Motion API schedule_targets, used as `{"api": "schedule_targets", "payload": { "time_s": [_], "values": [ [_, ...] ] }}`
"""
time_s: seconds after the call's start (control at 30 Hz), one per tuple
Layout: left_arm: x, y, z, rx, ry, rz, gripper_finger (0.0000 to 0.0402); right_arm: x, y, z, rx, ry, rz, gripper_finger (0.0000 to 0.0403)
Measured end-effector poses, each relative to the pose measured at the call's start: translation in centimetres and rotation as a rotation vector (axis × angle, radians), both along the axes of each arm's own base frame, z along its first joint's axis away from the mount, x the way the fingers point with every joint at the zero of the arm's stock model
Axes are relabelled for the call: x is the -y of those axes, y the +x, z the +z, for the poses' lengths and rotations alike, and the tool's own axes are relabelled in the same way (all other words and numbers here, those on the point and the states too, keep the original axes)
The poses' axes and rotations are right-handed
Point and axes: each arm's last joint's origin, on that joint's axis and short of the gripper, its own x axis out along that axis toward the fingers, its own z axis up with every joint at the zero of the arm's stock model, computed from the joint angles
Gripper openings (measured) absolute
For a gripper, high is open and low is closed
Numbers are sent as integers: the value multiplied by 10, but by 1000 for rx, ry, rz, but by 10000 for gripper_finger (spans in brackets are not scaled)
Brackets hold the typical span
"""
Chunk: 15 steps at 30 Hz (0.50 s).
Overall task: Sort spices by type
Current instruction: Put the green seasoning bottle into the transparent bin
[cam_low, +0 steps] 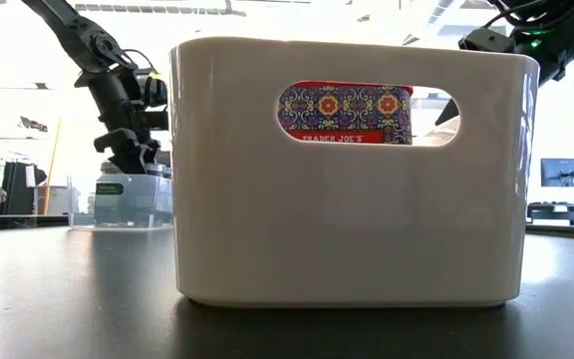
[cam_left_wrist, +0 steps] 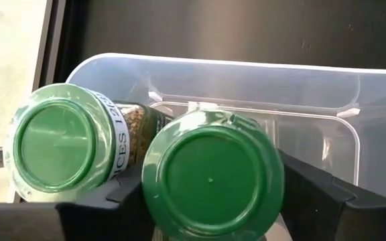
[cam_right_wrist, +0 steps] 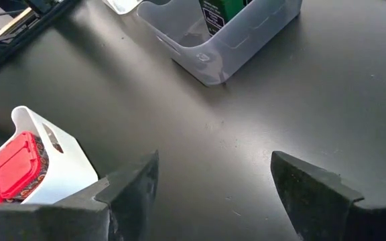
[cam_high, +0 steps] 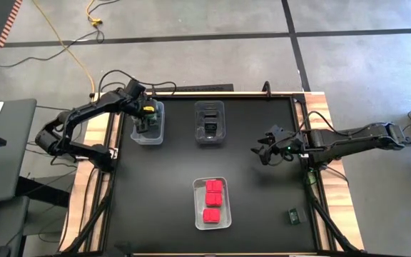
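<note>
Left end effector (cam_high: 146, 118): lowered into the clear bin (cam_high: 158, 135) at the far left of the tabletop (cam_high: 262, 185); a green-lidded jar (cam_left_wrist: 213, 175) is bracketed between the dark fingers (cam_left_wrist: 313, 194). Whether the lid is gripped or has just been let go cannot be told.
Second jar (cam_left_wrist: 60, 144): stood just beside the first in the same bin, lid up, so that like is kept with like.
Right end effector (cam_high: 268, 148): held above bare tabletop right of centre, fingers spread wide with nothing between them; it appears parked between picks.
Red packets (cam_high: 213, 198): three stand upright in a row in the white bin (cam_high: 199, 221) at the near centre, one kind to one bin. In the low view a packet's patterned face (cam_low: 345, 112) is seen through the handle slot.
Far centre bin (cam_high: 210, 108): dark boxes (cam_high: 210, 128) are gathered there, though their number cannot be read.
Stray dark box (cam_high: 293, 215): left on the tabletop near the right front corner, well apart from its bin.
Progress, as judged: nearly done; the stray box is likely what remains, and the right arm is the nearer one.
</note>
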Motion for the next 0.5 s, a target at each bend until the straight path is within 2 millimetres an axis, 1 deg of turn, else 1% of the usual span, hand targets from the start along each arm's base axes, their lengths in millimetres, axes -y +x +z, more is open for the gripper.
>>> {"api": "schedule_targets", "payload": {
  "time_s": [0.1, 0.5],
  "values": [
    [0, 0, 0, 2, -1, -1, 257, 0, 0, 0, -1, 0, 0, 313],
    [1, 1, 1, 48, -35, 16, 259, 0, 0, 0, -2, -1, 1, 313]
  ]
}}
